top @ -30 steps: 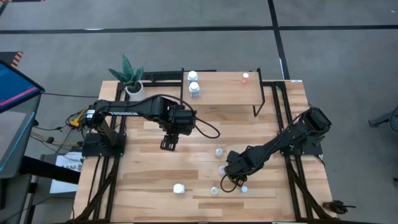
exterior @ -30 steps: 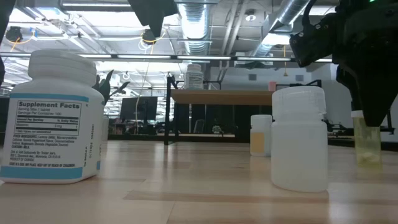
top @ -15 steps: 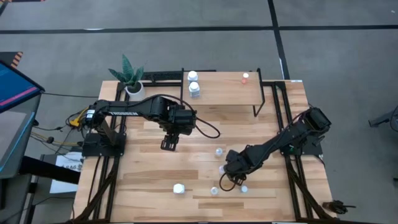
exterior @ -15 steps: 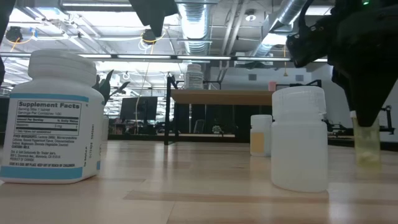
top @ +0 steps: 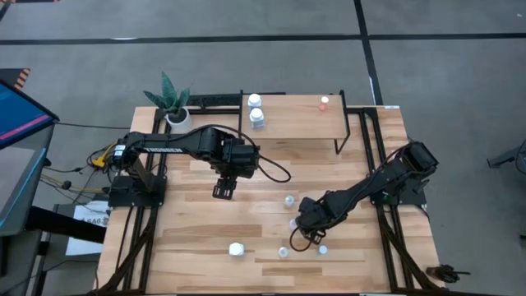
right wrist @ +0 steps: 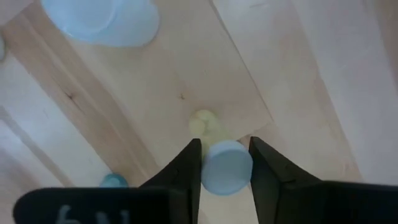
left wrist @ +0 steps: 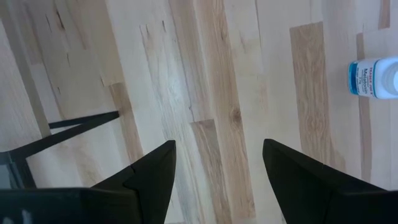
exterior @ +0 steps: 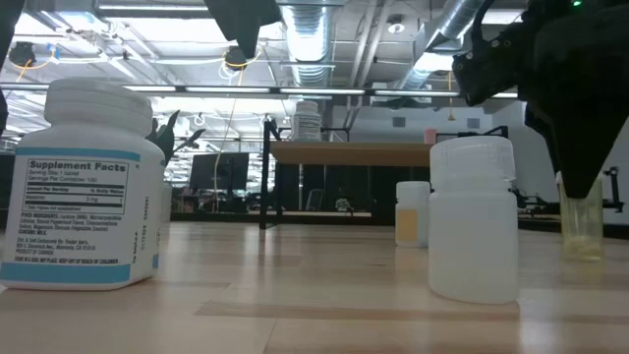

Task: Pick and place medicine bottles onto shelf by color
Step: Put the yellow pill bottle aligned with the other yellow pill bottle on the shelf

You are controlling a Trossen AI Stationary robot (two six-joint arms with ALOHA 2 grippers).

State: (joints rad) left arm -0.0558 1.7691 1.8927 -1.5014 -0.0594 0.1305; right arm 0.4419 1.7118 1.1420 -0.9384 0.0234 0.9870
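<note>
My right gripper (top: pixel 297 224) is down at the table's near right, shut on a small yellowish translucent bottle (exterior: pixel 582 226) with a pale cap (right wrist: pixel 227 167). The bottle stands on its base. My left gripper (top: pixel 222 191) hangs open over bare wood mid-table, nothing between its fingers (left wrist: pixel 217 180). The shelf (top: pixel 296 123) stands at the far edge and carries two white bottles (top: pixel 256 109) and a red-capped one (top: pixel 324 102). More bottles stand loose near my right gripper (top: pixel 288 200) (top: pixel 283 252) (top: pixel 322 249), and a white one (top: pixel 237 248) stands nearer the middle. My right gripper pinches the small bottle's pale cap (right wrist: pixel 227 167) between its two fingers, one finger (right wrist: pixel 189 165) on each side. The fingers come from above, pointing down. The bottle stands upright below them with its base on the table (exterior: pixel 582 254).
A potted green plant (top: pixel 173 103) stands at the far left corner. In the low view, a large labelled white bottle (exterior: pixel 84 187) and a plain white one (exterior: pixel 474 221) stand close to the near edge. A whitish capped bottle stands just beyond my right gripper.
My right gripper has drawn its fingers in around the small bottle's top and taken hold of it. The bottle has stayed upright on the table.
</note>
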